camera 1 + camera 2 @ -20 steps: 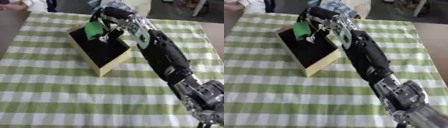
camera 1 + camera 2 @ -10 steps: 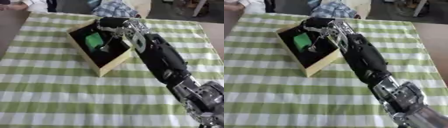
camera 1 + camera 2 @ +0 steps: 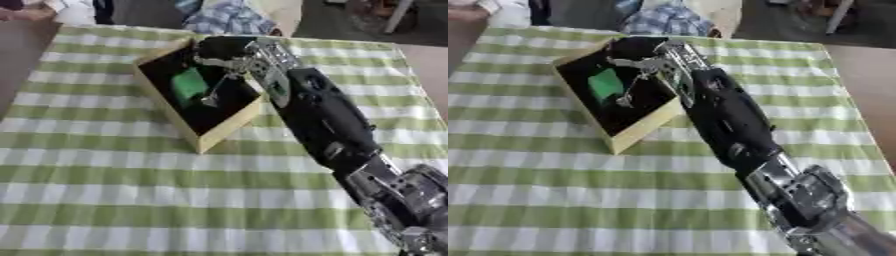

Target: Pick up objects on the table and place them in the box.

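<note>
Right robot hand (image 3: 229,59) over box (image 3: 223,129), fingers spread, green object (image 3: 188,85) just beside fingertips

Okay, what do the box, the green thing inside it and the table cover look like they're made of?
Box: likely pale wood or thick card, matte tan walls, dark lining. Green object: blocky, matte, maybe plastic or foam; unclear. Table cover: woven cloth, green-and-white check, soft matte look.

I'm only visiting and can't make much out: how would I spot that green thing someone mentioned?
Find the table with the green and white checked cloth, then the tan box with a dark inside at its far middle. The green object lies inside that box, just below the robot's right hand. It is the only bright green, chunky block against the box's black lining.
</note>
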